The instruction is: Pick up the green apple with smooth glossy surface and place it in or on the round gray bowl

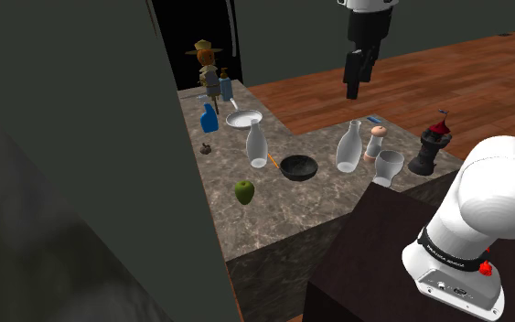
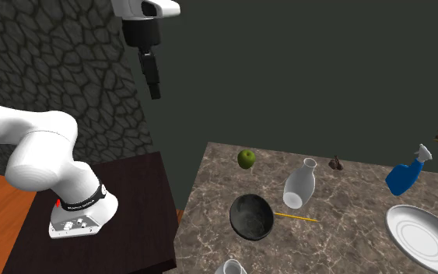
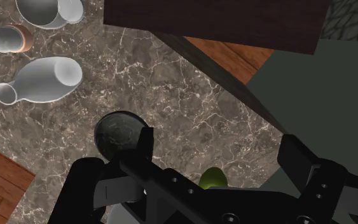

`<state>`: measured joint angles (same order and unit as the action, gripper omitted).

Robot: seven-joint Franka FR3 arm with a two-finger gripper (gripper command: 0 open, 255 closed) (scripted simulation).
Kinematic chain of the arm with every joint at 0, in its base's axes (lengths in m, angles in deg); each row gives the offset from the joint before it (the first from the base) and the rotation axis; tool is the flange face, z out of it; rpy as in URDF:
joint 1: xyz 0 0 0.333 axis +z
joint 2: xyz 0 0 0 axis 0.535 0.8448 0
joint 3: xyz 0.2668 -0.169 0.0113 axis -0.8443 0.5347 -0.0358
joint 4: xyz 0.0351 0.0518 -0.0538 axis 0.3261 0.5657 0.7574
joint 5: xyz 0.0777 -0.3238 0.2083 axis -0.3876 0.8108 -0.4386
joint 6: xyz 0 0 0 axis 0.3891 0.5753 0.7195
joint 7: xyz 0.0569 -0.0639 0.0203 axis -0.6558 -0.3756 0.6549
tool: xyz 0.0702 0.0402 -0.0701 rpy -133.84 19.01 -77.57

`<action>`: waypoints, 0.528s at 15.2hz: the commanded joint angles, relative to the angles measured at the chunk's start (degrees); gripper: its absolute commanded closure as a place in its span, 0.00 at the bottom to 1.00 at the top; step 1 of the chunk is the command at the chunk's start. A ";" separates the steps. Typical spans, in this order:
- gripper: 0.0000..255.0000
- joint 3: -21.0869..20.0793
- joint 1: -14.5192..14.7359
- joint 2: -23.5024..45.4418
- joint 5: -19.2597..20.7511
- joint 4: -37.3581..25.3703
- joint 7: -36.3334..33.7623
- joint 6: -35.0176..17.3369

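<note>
No legible text — anywhere but on the band of the robot's base.

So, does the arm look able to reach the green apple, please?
Probably yes: the apple sits alone on the counter, clear of the dark bowl, and the hand hangs high with nothing between.

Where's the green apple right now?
In the shoulder view, the green apple sits on the stone counter near the dark wall, to the left of the dark bowl and a little nearer the camera.

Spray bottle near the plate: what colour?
Blue, white nozzle; the spray bottle shows best in second exterior view.
</note>
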<state>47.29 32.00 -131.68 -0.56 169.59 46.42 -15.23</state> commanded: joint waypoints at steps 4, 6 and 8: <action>0.00 -0.42 -0.05 3.54 -0.98 2.26 -1.64 -5.29; 0.00 -0.69 -0.05 6.25 -1.58 3.39 -2.67 -8.81; 0.00 -0.98 -0.06 9.23 -2.17 4.23 -3.65 -12.31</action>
<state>46.32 32.01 -124.10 -2.50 173.61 43.13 -25.73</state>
